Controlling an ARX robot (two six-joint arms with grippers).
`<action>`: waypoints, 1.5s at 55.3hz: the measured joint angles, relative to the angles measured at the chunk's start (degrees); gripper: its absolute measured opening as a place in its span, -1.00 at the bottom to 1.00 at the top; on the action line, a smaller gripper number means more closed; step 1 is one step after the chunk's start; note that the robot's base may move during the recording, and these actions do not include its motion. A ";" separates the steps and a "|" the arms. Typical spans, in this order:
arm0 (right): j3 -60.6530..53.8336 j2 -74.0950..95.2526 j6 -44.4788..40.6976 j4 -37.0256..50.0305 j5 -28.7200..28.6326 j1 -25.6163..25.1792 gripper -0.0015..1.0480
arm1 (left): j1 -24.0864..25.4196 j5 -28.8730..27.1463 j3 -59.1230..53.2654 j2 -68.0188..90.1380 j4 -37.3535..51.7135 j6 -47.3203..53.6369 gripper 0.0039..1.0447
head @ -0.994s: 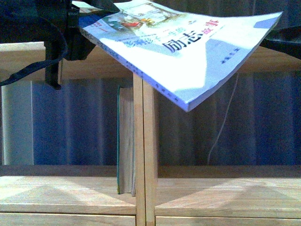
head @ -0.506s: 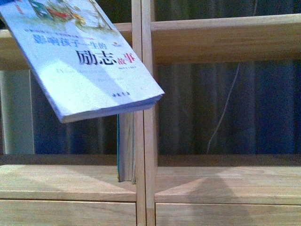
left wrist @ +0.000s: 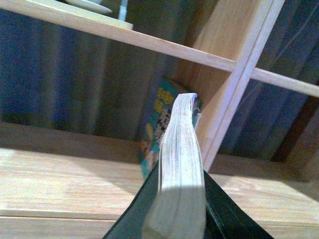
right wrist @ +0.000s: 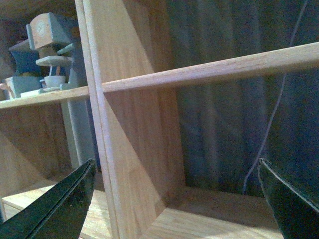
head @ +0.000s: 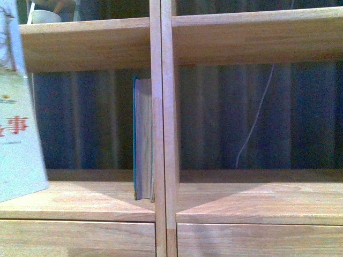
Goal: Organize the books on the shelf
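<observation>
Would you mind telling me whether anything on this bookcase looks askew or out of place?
Only the thin white paperback: it is tilted in front of the left compartment, clamped in the left pincer, not shelved. The thick teal-covered book stands upright against the central divider of the light-wood bookcase. No damage shows.

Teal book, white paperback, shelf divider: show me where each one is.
Teal book (head: 143,140): front view, on its yellowed page edges.
White paperback (head: 16,155): front view, on its cover.
Shelf divider (head: 162,107): front view, on its front edge.

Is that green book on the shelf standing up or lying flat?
Upright: the teal book stands on end beside the shelf's centre divider.
</observation>
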 joint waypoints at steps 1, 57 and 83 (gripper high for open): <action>0.50 -0.48 -0.46 -2.73 1.88 0.35 0.78 | 0.31 -0.04 -0.22 -0.44 -0.15 0.26 -0.69; -28.52 -29.59 -18.40 -29.62 24.00 9.66 -0.94 | 18.23 10.16 -7.87 5.42 13.77 20.79 -0.69; -32.33 -37.97 -18.40 -33.59 24.00 9.66 -0.94 | 13.62 11.21 1.73 20.02 20.59 24.59 -0.69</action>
